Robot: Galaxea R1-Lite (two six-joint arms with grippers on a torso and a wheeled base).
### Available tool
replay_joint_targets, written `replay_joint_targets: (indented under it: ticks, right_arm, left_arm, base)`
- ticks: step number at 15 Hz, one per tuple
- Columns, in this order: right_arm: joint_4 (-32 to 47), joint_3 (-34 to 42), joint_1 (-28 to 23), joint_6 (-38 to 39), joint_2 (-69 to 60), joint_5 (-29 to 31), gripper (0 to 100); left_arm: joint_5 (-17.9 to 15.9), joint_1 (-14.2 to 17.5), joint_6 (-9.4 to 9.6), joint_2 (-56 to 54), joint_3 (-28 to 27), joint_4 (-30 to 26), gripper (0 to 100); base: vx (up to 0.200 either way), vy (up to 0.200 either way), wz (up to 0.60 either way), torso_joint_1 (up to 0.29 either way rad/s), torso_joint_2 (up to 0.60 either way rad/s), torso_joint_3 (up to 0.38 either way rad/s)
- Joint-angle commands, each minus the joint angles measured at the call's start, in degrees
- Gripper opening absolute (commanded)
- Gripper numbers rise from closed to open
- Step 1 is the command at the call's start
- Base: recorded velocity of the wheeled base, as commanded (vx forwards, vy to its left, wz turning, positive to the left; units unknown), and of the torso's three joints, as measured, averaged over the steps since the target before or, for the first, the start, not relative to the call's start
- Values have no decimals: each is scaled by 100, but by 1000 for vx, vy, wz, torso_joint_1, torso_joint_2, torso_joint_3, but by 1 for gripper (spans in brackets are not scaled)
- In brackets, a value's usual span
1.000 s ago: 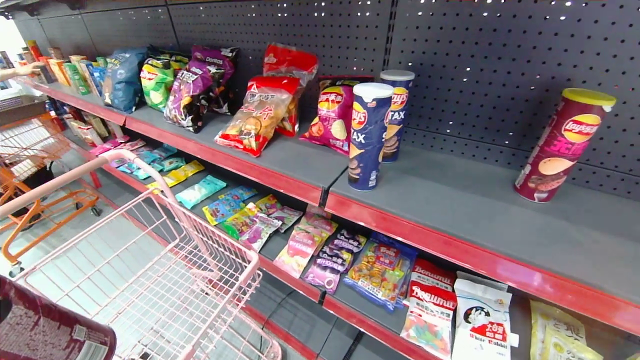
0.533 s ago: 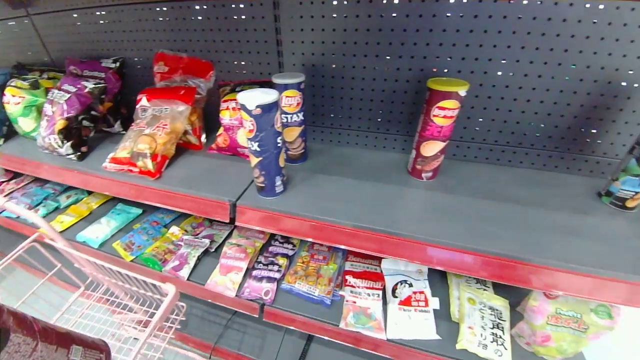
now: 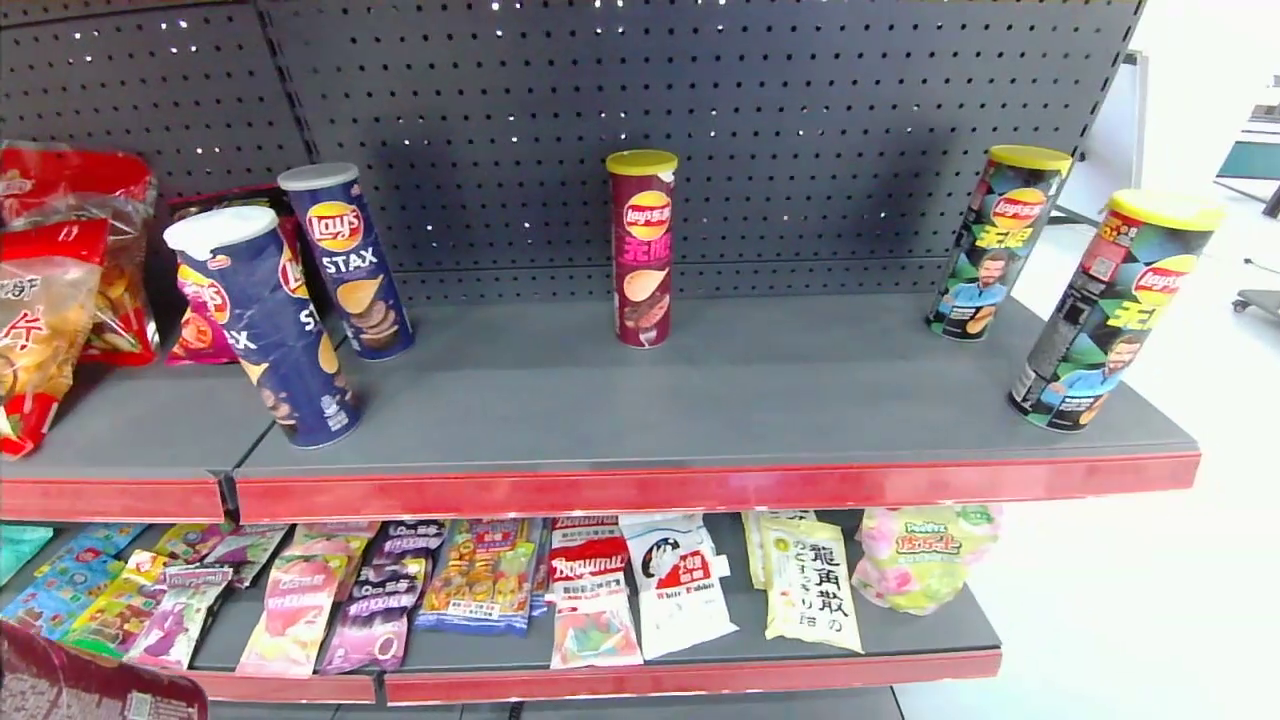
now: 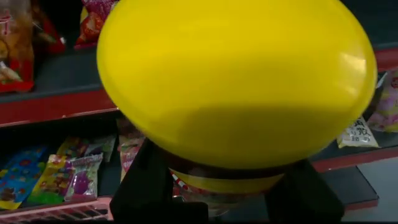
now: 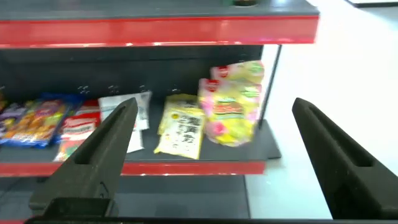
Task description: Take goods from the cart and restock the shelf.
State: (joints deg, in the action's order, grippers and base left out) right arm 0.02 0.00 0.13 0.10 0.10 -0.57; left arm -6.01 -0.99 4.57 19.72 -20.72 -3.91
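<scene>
**A:** In the head view, where does the upper shelf (image 3: 760,400) end?

**B:** Its red front lip (image 3: 700,490) stops at the robot's right, just past the front black-and-green can (image 3: 1115,312), which stands near that corner. The rear black-and-green can (image 3: 998,245) stands close to the pegboard (image 3: 800,120). Pale floor (image 3: 1100,620) lies beyond the end.

**A:** And room on the deck?

**B:** A wide stretch of grey lies between those two and the maroon can (image 3: 641,250), upright near the back. Another stretch separates it from the rear blue can (image 3: 347,262) and the front blue can (image 3: 265,325). Crisp bags (image 3: 50,300) lean at the far left. The lower shelf (image 3: 920,630) carries a row of flat sweet packets (image 3: 590,590).

**A:** The task's thing?

**B:** The held can (image 3: 90,685) shows low at the robot's left, in front of the lower shelf.

**A:** Left wrist view?

**B:** The left gripper (image 4: 227,193) is clamped on that can, with dark fingers (image 4: 146,186) pressing either side beneath the yellow lid (image 4: 236,81). Behind it are both shelf edges, and a strip of the pink cart (image 4: 56,213).

**A:** Right wrist view?

**B:** The right gripper (image 5: 216,109) is spread wide and released. It faces the lower shelf's right end, where a green-and-pink bag (image 5: 233,102) lies just beside a yellow packet (image 5: 180,127), with pale floor past the edge.
</scene>
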Motion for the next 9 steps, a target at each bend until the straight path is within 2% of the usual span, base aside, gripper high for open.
replay_joint_targets:
  ticks: [1, 4, 9]
  right_arm:
    - [-2, 0, 4, -1, 8, -4, 100]
    - [-2, 0, 4, -10, 8, -4, 100]
    - [-2, 0, 4, -1, 8, 5, 100]
  left_arm:
    - [3, 2, 0, -144, 42, -22, 0]
    - [3, 2, 0, -223, 86, -13, 0]
    - [3, 2, 9, -250, 86, -13, 0]
  base:
    - [0, 0, 0, 0, 0, 0]
    - [0, 0, 0, 0, 0, 0]
    - [0, 0, 0, 152, -362, -209]
